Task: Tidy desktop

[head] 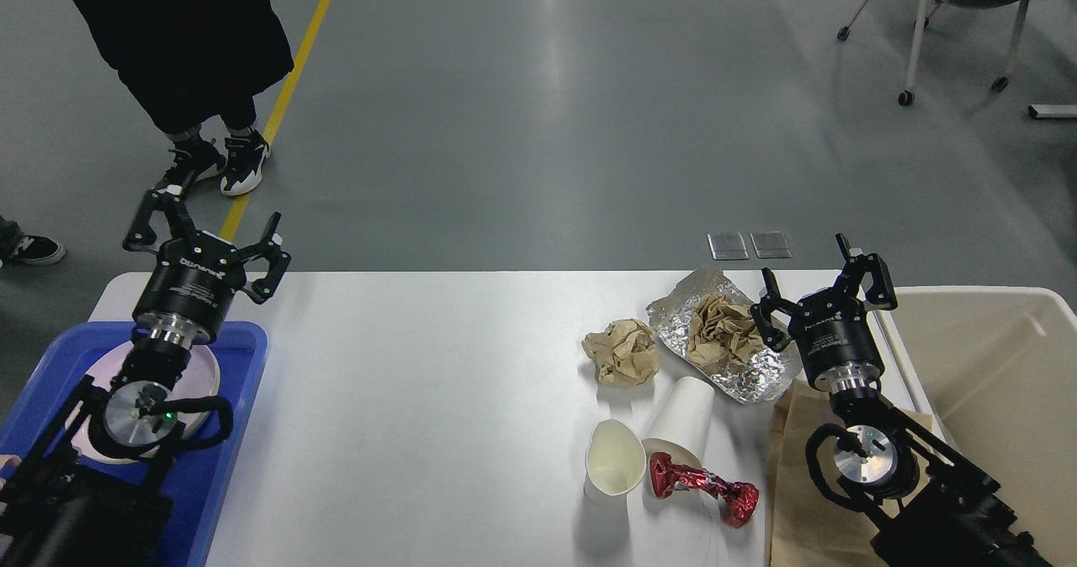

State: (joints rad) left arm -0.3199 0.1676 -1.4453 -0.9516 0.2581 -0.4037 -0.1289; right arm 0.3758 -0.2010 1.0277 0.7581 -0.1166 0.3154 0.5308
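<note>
Both grippers, left (pixel 207 235) and right (pixel 820 281), raised (fingers spread) above desktop (pixel 421 382)

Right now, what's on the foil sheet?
A crumpled brown paper wad sits on the foil sheet. Anything beneath the wad or under the foil is covered, so it cannot be seen.

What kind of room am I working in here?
Probably a lab or workshop hall: bare grey floor with a yellow line, a wheeled chair, and a white table set with litter.
</note>
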